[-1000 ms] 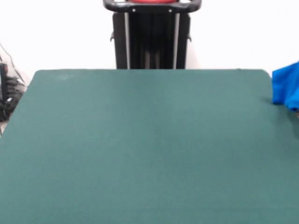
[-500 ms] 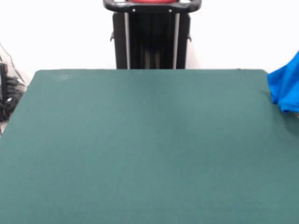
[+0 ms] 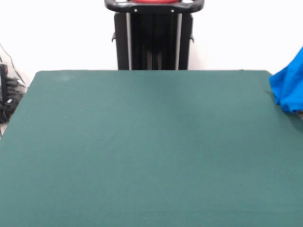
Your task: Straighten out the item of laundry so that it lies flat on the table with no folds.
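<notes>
A bright blue item of laundry (image 3: 289,87) shows only at the far right edge of the front view, bunched and hanging just above the table's (image 3: 142,151) right side, most of it cut off by the picture's edge. Its print is hidden. The dark green table fills the picture. No gripper or arm shows anywhere in this view.
Dark cables (image 3: 8,97) lie off the table's left side.
The blue cloth has come further into the picture from the right and risen slightly, reaching higher along the right edge than a second ago.
</notes>
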